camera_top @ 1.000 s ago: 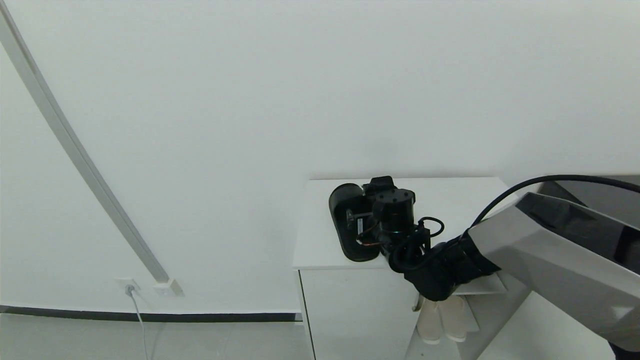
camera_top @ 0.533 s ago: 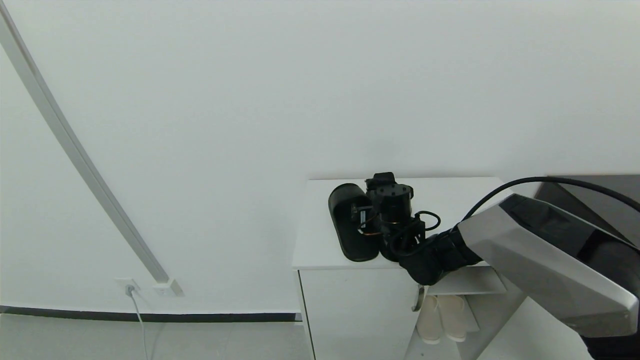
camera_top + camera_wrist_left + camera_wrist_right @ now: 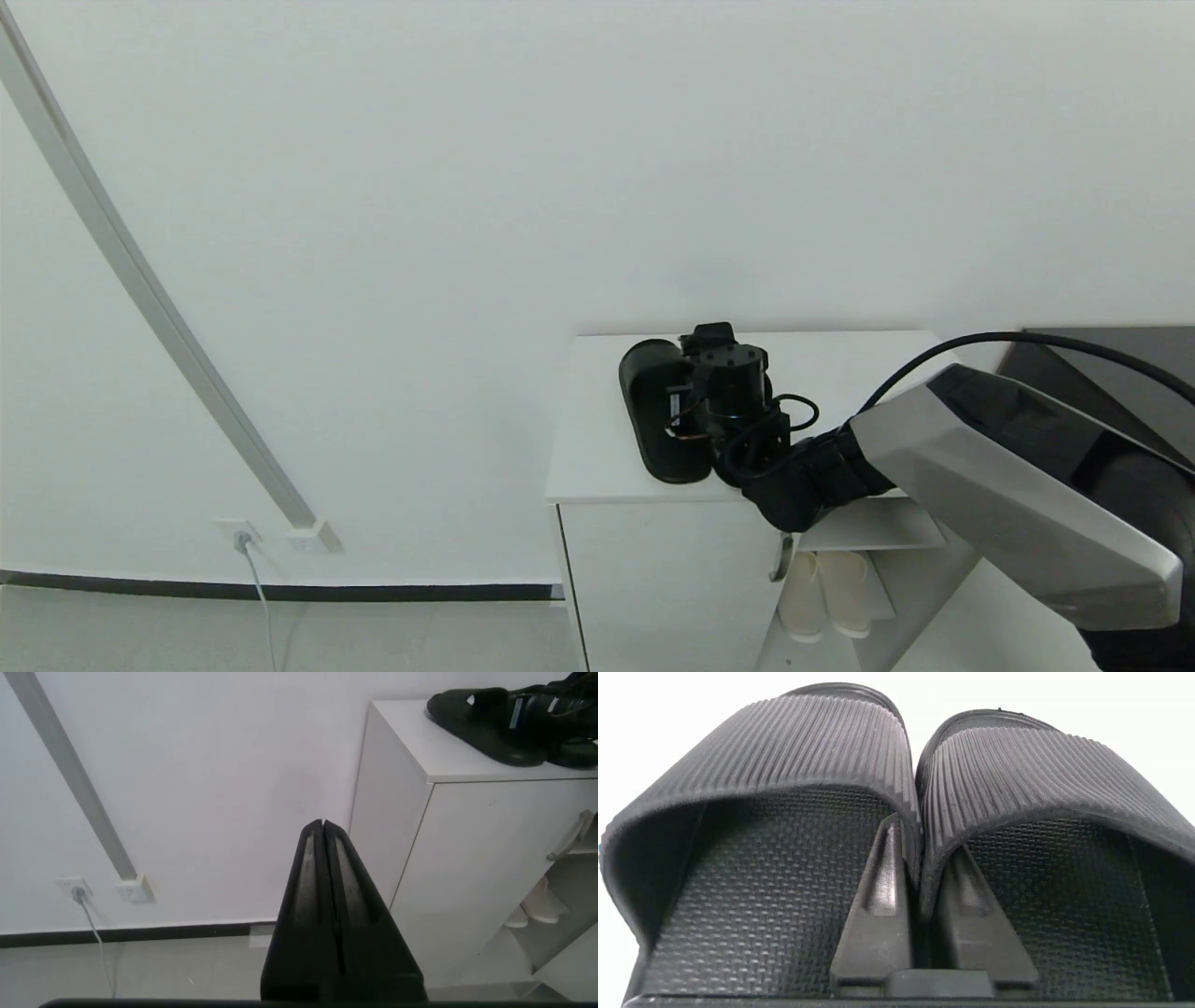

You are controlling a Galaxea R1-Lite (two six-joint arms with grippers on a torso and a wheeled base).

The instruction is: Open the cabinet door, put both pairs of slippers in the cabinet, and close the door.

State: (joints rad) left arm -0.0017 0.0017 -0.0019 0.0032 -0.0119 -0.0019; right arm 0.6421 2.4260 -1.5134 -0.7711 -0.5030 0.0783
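A pair of black slippers (image 3: pixel 658 420) lies side by side on top of the white cabinet (image 3: pixel 653 569). My right gripper (image 3: pixel 920 873) has one finger inside each slipper and is shut on their two adjoining strap edges. In the head view its wrist covers the right slipper. A pale pair of slippers (image 3: pixel 826 593) stands on a lower shelf inside the open right half of the cabinet. My left gripper (image 3: pixel 323 826) is shut on nothing, low and to the left of the cabinet (image 3: pixel 467 859), with the black slippers (image 3: pixel 486 719) above it.
The open cabinet door (image 3: pixel 990 616) stands out at the lower right. The left door is closed, with a handle (image 3: pixel 778 560) at its edge. A grey conduit (image 3: pixel 140 280) runs down the wall to an outlet with a cable (image 3: pixel 241 539). Bare floor lies left of the cabinet.
My right arm has pushed farther in over the cabinet top and lowered slightly. The visible black slipper has shifted a little toward the gripper.
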